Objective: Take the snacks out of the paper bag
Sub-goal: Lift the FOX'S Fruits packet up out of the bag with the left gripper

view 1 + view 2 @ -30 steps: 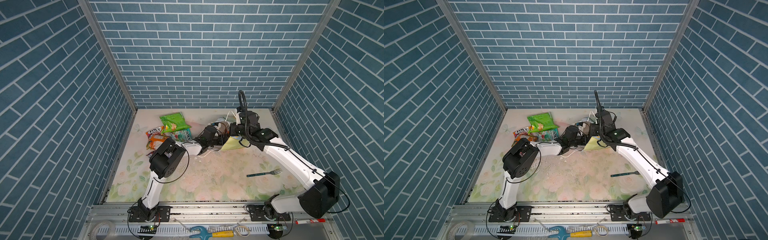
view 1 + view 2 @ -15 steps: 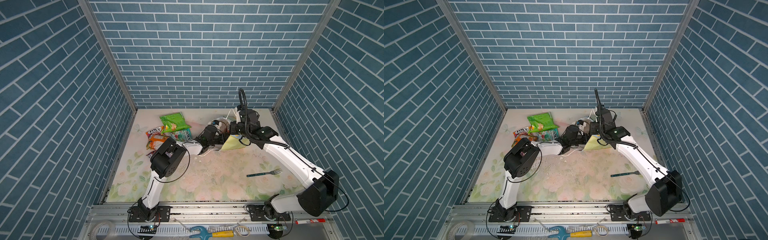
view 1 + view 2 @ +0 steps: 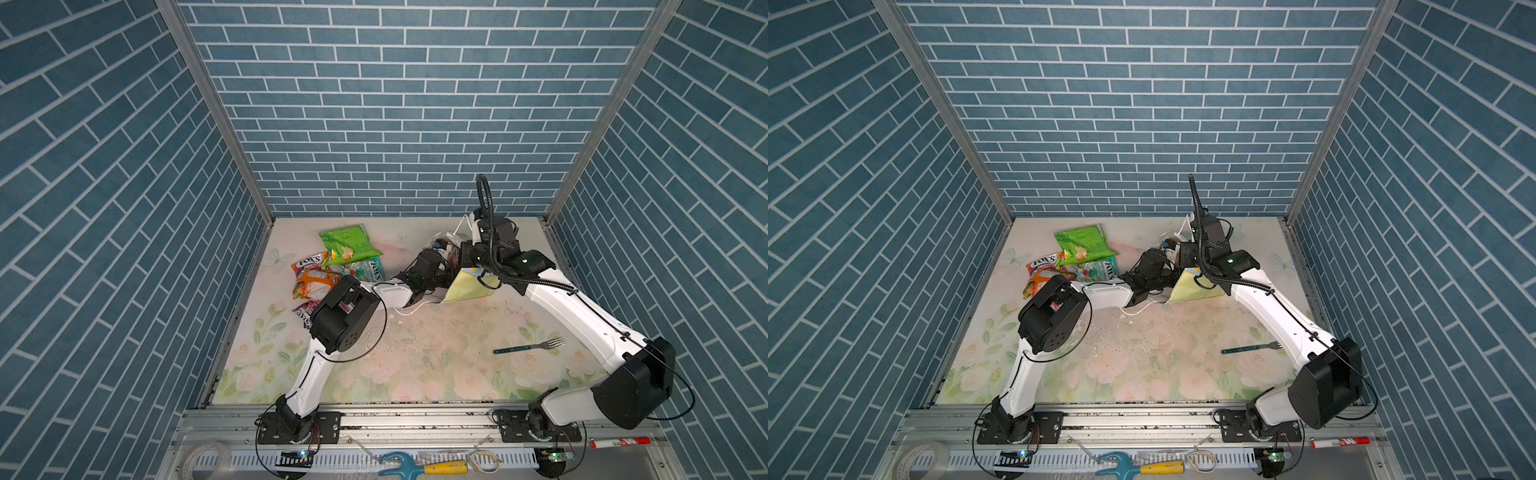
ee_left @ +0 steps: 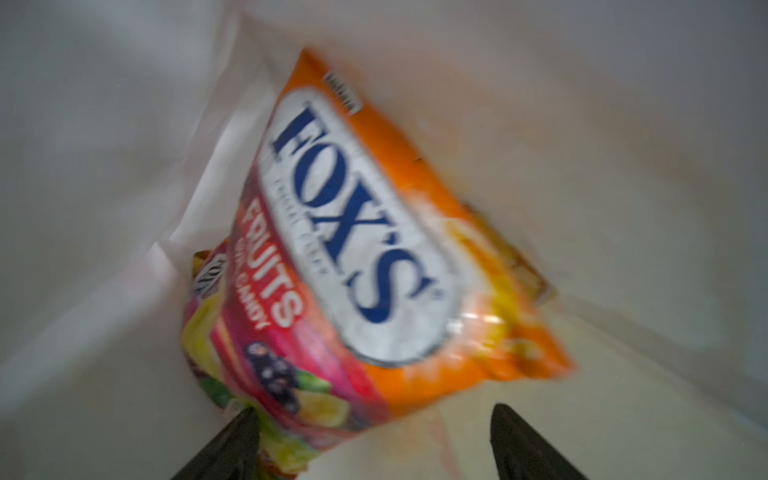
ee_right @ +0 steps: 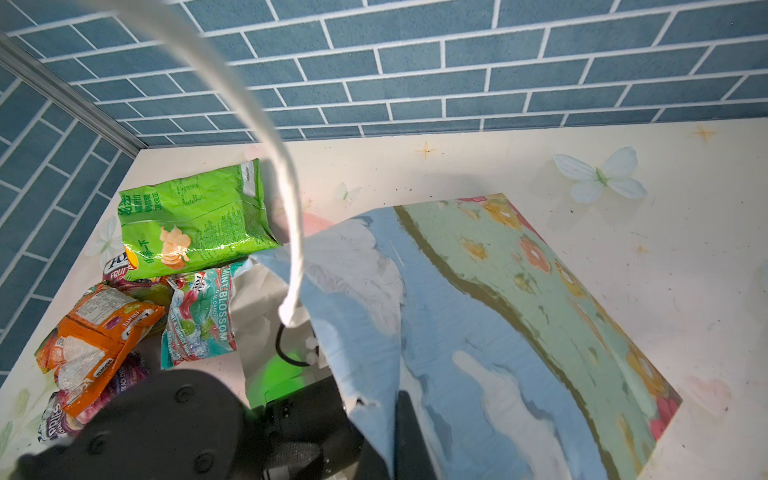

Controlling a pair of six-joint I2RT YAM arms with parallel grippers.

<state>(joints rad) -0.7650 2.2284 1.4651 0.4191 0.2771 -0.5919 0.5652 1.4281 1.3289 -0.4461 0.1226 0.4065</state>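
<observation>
Your left tool [image 4: 374, 409] has crept slightly deeper into the mouth of the tall paper gift bag with the sky-and-cloud print [image 5: 498, 332] over the last second. Nothing else has shifted. Its jaws stand wide apart and grip nothing. The near edge of the crinkly orange FOX'S fruit-candy packet [image 4: 374, 232] lies between the black fingertips [image 4: 245, 432], and the rest of it is straight ahead. A corner of a second packet [image 4: 203, 282] shows from under it. I judge you are late in the approach with no grasp made, and at least two snacks are left inside the bag.

Just beside the left tool, your right tool [image 5: 386, 424] is clamped shut on the bag's upper wall at the mouth. This holds the mouth open, and the white cord handle [image 5: 266, 124] loops up past it.

Well behind the left tool, by that arm's elbow, the snacks already out lie in a heap on the floral tabletop [image 3: 415, 353]:
- a bright green chip bag [image 3: 349, 245]
- an orange-yellow bag [image 3: 316, 284]
- a mint FOX'S packet [image 3: 365, 270]

The teal-handled fork [image 3: 528, 348] lies well apart, beside the right forearm.

Your left arm stretches low and nearly level, with its forearm aimed into the bag. Your right arm reaches forward with the wrist bent down over the bag.
</observation>
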